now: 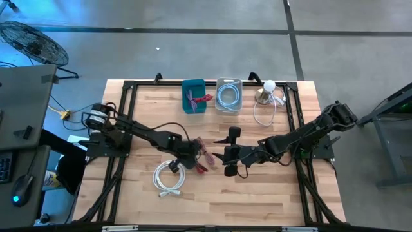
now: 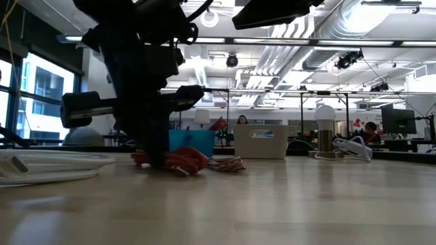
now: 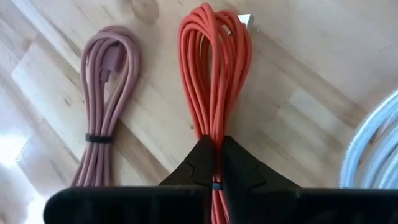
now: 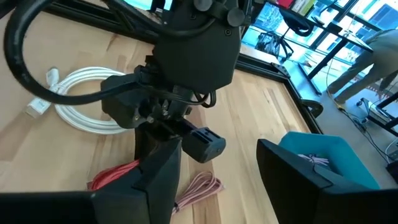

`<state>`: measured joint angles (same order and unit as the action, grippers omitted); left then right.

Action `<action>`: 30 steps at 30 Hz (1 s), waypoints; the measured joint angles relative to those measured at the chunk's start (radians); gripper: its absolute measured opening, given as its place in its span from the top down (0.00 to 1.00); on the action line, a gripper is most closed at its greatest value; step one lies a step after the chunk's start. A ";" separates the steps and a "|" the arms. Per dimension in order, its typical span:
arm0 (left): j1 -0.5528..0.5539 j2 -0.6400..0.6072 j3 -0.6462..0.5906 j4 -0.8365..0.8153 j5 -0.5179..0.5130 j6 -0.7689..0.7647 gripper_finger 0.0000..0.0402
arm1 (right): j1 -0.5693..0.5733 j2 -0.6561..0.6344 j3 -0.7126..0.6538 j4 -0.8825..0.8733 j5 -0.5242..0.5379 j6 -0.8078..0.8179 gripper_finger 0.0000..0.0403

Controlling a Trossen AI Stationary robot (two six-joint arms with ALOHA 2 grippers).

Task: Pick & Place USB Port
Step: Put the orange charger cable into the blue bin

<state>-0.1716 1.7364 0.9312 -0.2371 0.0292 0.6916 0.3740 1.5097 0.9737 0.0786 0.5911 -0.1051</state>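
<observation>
Currently the left pincer [image 3: 216,163] is pressed together on the red cable [image 3: 214,68], pinching the coil near its tie end; the coil lies on the counter [image 1: 270,193] mid-counter, just beside the pink cable [image 3: 102,106]. Advice: lift straight up so the loops clear the pink coil, then carry it to the teal bin [image 1: 193,95] at the back. Right pincer [image 4: 217,180] hovers close by, fingers spread, holding nothing. White cable [image 1: 170,178] sits clear.

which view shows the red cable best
The left wrist view: the red cable fills it, pinched by the left gripper. The high view shows a small bit, the low view a low heap, the right wrist view only an end.
</observation>
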 joint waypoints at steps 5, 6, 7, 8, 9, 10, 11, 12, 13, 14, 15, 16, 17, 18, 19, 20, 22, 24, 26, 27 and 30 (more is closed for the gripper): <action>-0.013 0.001 0.032 -0.079 -0.076 -0.007 0.98 | 0.014 0.000 0.000 -0.011 0.006 -0.001 0.50; -0.017 0.002 0.040 -0.099 -0.094 -0.007 0.98 | 0.017 0.000 0.000 -0.013 0.012 -0.004 0.50; -0.020 0.002 0.047 -0.115 -0.110 -0.007 0.98 | 0.022 0.000 0.000 -0.014 0.018 -0.004 0.51; -0.025 0.002 0.054 -0.130 -0.121 -0.007 0.98 | 0.025 0.000 0.000 -0.017 0.029 -0.006 0.51; -0.030 0.002 0.061 -0.141 -0.131 -0.008 0.98 | 0.029 0.000 0.000 -0.022 0.043 -0.011 0.51; -0.033 0.002 0.068 -0.151 -0.141 -0.008 0.98 | 0.033 0.000 0.000 -0.027 0.057 -0.017 0.52; -0.034 -0.005 0.074 -0.165 -0.142 -0.007 0.98 | 0.036 0.000 0.000 -0.032 0.066 -0.023 0.52; -0.038 -0.014 0.079 -0.176 -0.143 -0.008 0.98 | 0.040 0.000 0.000 -0.037 0.079 -0.028 0.53; -0.040 -0.024 0.085 -0.181 -0.145 -0.011 0.98 | 0.043 0.000 0.000 -0.040 0.088 -0.031 0.53; -0.040 -0.040 0.090 -0.178 -0.153 -0.011 0.98 | 0.046 0.000 0.000 -0.039 0.092 -0.032 0.53; -0.044 -0.060 0.090 -0.182 -0.166 -0.012 0.98 | 0.048 0.000 0.000 -0.041 0.092 -0.034 0.53; -0.046 -0.083 0.090 -0.189 -0.173 -0.012 0.98 | 0.050 0.000 0.000 -0.043 0.092 -0.034 0.53; -0.046 -0.108 0.090 -0.193 -0.183 -0.012 0.98 | 0.052 0.000 0.000 -0.046 0.092 -0.033 0.53; -0.046 -0.136 0.090 -0.201 -0.197 -0.012 0.98 | 0.054 0.000 0.000 -0.052 0.097 -0.034 0.53; -0.047 -0.164 0.090 -0.207 -0.209 -0.015 0.98 | 0.055 0.000 0.000 -0.056 0.101 -0.034 0.53; -0.047 -0.195 0.090 -0.215 -0.223 -0.017 0.98 | 0.055 0.000 0.000 -0.057 0.100 -0.032 0.53; -0.047 -0.258 0.090 -0.228 -0.249 -0.020 0.98 | 0.055 0.000 0.000 -0.067 0.102 -0.028 0.53; -0.047 -0.323 0.090 -0.244 -0.281 -0.022 0.98 | 0.055 0.000 0.000 -0.069 0.101 -0.027 0.53; -0.045 -0.387 0.090 -0.250 -0.307 -0.019 0.98 | 0.054 0.000 0.000 -0.076 0.103 -0.024 0.53; -0.045 -0.419 0.089 -0.264 -0.322 -0.015 0.99 | 0.054 0.000 0.000 -0.081 0.102 -0.024 0.53; -0.036 -0.505 0.089 -0.271 -0.357 0.005 0.99 | 0.054 0.000 0.000 -0.090 0.101 -0.008 0.53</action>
<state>-0.2080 1.2316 1.0206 -0.5081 -0.3283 0.6964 0.4284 1.5097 0.9741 -0.0116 0.6926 -0.1129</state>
